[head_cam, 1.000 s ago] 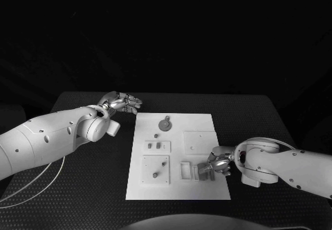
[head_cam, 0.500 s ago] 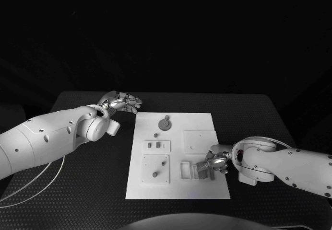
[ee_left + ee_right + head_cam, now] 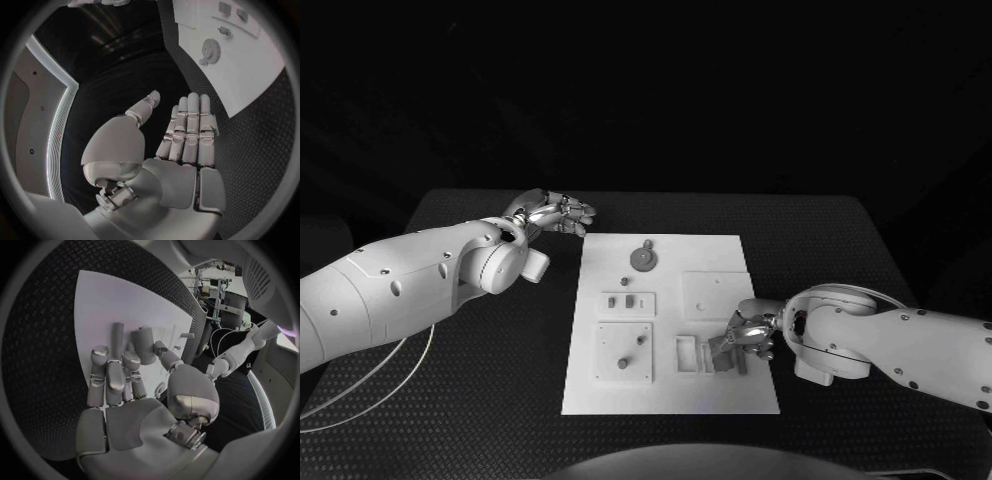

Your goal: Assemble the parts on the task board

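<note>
**Two hands at the task board, right one on a part near the front edge**

Left arm reaching in across the table's left side, bent at the wrist. Left hand [image 3: 554, 213] poised above the black table [image 3: 848, 240], just off the far-left corner of the task board [image 3: 733, 395]. In the left wrist view: left hand [image 3: 181, 145] flat, fingers straight and side by side, thumb standing apart, nothing in the palm; released, touching nothing.

Right arm entering over the table's right side, forearm low, wrist turned inward. Right hand [image 3: 751, 334] over the board's right edge, toward the front half.

On the board: round gear-like part [image 3: 643, 259] near the far edge, centred; also seen in the left wrist view [image 3: 209, 50]. Small plate with two short pegs [image 3: 627, 303] left of the middle. Larger square plate [image 3: 625, 352] toward the front-left, two small pieces on it. Plain square plate [image 3: 714, 295] right of the middle. Slotted holder [image 3: 688, 355] near the front, just beside the right hand's fingers. Nothing standing between the left hand and the board.

Right wrist view: right hand [image 3: 134, 390] with fingers stretched forward onto the board, thumb brought in opposite them, fingertips [image 3: 145, 346] against an upright dark part [image 3: 117, 335]. Contact plain; whether the part is truly pinched or only touched, cannot tell.
</note>
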`<action>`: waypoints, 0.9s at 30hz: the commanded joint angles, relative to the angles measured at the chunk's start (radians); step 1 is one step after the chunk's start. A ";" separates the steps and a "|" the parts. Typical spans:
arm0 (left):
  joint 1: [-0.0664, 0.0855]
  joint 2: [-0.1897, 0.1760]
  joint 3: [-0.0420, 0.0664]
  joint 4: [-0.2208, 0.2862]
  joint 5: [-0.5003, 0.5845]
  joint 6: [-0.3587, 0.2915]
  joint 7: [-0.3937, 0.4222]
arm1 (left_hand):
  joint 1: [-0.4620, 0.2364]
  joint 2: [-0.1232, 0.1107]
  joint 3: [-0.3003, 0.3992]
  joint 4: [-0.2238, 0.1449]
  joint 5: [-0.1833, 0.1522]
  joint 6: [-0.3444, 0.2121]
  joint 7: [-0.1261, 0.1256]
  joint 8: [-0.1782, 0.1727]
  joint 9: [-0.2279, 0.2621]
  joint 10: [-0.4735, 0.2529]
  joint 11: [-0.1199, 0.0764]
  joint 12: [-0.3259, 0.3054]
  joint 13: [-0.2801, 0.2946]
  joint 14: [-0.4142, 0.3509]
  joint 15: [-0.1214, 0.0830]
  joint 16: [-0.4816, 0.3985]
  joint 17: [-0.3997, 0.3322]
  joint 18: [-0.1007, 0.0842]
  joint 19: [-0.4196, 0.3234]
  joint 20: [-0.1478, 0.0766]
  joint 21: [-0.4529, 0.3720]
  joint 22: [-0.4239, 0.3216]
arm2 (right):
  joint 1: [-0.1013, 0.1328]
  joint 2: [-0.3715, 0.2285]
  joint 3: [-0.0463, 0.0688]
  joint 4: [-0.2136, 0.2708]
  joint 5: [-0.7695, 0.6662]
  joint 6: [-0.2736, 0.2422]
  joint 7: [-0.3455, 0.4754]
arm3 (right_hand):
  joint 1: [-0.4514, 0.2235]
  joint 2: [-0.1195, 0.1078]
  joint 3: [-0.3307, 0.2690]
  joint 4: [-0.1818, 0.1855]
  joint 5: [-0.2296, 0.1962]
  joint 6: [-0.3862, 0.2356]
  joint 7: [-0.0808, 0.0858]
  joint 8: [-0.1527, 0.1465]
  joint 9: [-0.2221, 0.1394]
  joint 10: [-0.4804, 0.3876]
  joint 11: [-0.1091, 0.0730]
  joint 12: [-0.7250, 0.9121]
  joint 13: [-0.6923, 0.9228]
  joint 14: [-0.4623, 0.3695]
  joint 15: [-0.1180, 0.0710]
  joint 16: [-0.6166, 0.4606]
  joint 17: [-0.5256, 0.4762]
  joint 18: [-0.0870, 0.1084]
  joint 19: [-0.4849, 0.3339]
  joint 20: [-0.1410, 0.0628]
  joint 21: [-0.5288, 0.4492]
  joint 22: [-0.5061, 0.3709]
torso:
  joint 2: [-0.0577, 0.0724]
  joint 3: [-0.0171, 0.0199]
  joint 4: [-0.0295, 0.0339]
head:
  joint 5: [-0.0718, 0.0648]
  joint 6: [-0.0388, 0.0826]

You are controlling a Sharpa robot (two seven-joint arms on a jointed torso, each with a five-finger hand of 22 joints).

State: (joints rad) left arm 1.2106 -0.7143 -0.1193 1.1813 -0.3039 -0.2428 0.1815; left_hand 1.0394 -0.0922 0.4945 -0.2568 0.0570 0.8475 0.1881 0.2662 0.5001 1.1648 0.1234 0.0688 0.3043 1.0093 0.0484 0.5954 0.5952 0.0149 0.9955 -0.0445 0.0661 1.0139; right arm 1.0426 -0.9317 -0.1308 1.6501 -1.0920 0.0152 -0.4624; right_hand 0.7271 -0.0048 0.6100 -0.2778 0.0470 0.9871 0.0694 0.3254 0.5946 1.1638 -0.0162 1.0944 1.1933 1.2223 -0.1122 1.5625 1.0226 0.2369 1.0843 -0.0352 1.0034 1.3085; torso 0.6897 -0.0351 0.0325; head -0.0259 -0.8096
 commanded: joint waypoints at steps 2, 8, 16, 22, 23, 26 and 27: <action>0.001 0.000 0.001 0.003 0.005 0.012 0.004 | -0.007 -0.001 -0.004 0.004 -0.004 -0.007 0.001 0.004 -0.001 -0.006 0.000 0.000 -0.001 0.002 0.007 -0.006 0.002 -0.006 -0.006 0.001 0.003 -0.002 | -0.001 -0.005 -0.001 0.017 0.061 -0.054 0.015 | 0.007 0.025 0.000 -0.007 0.003 0.030 0.020 0.009 0.004 0.005 -0.004 -0.002 -0.001 0.004 -0.005 -0.005 -0.001 0.025 -0.005 0.003 0.006 0.015 | 0.000 0.0001 -0.0003 | 0.003 0.000; 0.001 -0.002 0.000 0.003 0.005 0.011 0.004 | -0.007 -0.001 -0.004 0.004 -0.004 -0.007 0.001 0.004 -0.001 -0.006 0.000 0.000 -0.002 0.002 0.007 -0.006 0.002 -0.006 -0.006 0.001 0.003 -0.002 | 0.022 -0.014 -0.001 0.046 0.112 -0.085 0.018 | -0.009 0.024 -0.001 -0.005 0.003 0.039 0.017 0.009 0.004 0.007 -0.007 -0.004 -0.004 0.000 -0.007 -0.007 -0.009 0.025 -0.005 0.005 0.005 0.014 | 0.000 0.0002 -0.0006 | 0.004 0.000; 0.001 -0.001 0.000 0.003 0.005 0.012 0.002 | -0.007 -0.002 -0.004 0.004 -0.004 -0.007 0.001 0.005 -0.001 -0.006 0.000 0.000 -0.001 0.002 0.007 -0.007 0.003 -0.006 -0.006 0.001 0.003 -0.002 | 0.039 -0.008 -0.001 0.055 0.145 -0.093 0.006 | -0.023 0.022 0.000 -0.001 0.003 0.045 0.015 0.008 0.003 0.012 -0.009 -0.005 -0.006 0.003 -0.008 -0.008 -0.010 0.025 -0.002 0.005 0.005 0.013 | 0.000 -0.0004 -0.0010 | 0.004 -0.001; 0.001 -0.001 0.000 0.003 0.005 0.014 0.001 | -0.007 -0.003 -0.004 0.004 -0.004 -0.007 0.001 0.005 -0.001 -0.006 0.000 0.001 -0.002 0.001 0.007 -0.008 0.004 -0.006 -0.007 0.001 0.003 -0.002 | 0.039 0.013 -0.001 0.049 0.164 -0.068 -0.006 | -0.027 0.019 0.001 0.000 0.003 0.046 0.015 0.007 0.003 0.013 -0.009 -0.005 -0.007 0.004 -0.009 -0.009 -0.009 0.025 -0.002 0.005 0.004 0.013 | 0.000 -0.0001 -0.0003 | 0.007 -0.003; 0.001 -0.001 0.000 0.003 0.005 0.013 0.001 | -0.007 -0.003 -0.004 0.004 -0.004 -0.007 0.001 0.005 -0.001 -0.006 0.000 0.001 -0.002 0.001 0.007 -0.008 0.004 -0.006 -0.007 0.001 0.003 -0.002 | 0.039 0.020 -0.001 0.047 0.169 -0.067 -0.008 | -0.030 0.018 0.001 0.000 0.003 0.046 0.015 0.007 0.002 0.013 -0.009 -0.006 -0.007 0.004 -0.009 -0.009 -0.011 0.025 -0.002 0.005 0.004 0.013 | 0.000 0.0001 -0.0003 | 0.007 -0.003; 0.001 0.000 0.000 0.003 0.005 0.014 0.001 | -0.007 -0.003 -0.004 0.004 -0.004 -0.007 0.001 0.005 -0.001 -0.006 0.000 0.001 -0.002 0.001 0.008 -0.008 0.004 -0.006 -0.007 0.001 0.003 -0.002 | 0.039 0.039 -0.002 0.038 0.175 -0.056 -0.015 | -0.033 0.016 0.001 0.001 0.003 0.046 0.015 0.006 0.002 0.013 -0.009 -0.006 -0.008 0.003 -0.009 -0.009 -0.012 0.025 -0.002 0.005 0.003 0.012 | 0.000 -0.0002 -0.0001 | 0.007 -0.005; 0.001 0.000 0.000 0.003 0.005 0.015 0.001 | -0.007 -0.003 -0.004 0.004 -0.004 -0.007 0.001 0.005 -0.001 -0.006 0.000 0.000 -0.002 0.001 0.008 -0.008 0.004 -0.006 -0.007 0.001 0.003 -0.002 | 0.039 0.044 -0.003 0.035 0.177 -0.054 -0.016 | -0.035 0.015 0.001 0.002 0.003 0.046 0.015 0.005 0.002 0.013 -0.009 -0.007 -0.008 0.003 -0.009 -0.010 -0.012 0.025 -0.002 0.006 0.003 0.012 | 0.000 0.0002 0.0003 | 0.008 -0.005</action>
State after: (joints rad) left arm 1.2106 -0.7161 -0.1195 1.1818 -0.3037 -0.2418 0.1782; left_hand 1.0394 -0.0921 0.4945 -0.2568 0.0570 0.8476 0.1883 0.2662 0.5003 1.1648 0.1233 0.0688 0.3044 1.0093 0.0484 0.5915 0.5980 0.0149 0.9955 -0.0445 0.0661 1.0130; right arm 1.0820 -0.8912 -0.1327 1.6888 -0.9416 -0.0631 -0.4686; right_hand 0.7068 0.0142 0.6073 -0.2800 0.0462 1.0013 0.0573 0.3308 0.5949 1.1727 -0.0248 1.0944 1.1865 1.2246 -0.1136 1.5585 1.0117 0.2362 1.0861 -0.0334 1.0034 1.3084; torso 0.6896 -0.0352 0.0320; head -0.0187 -0.8135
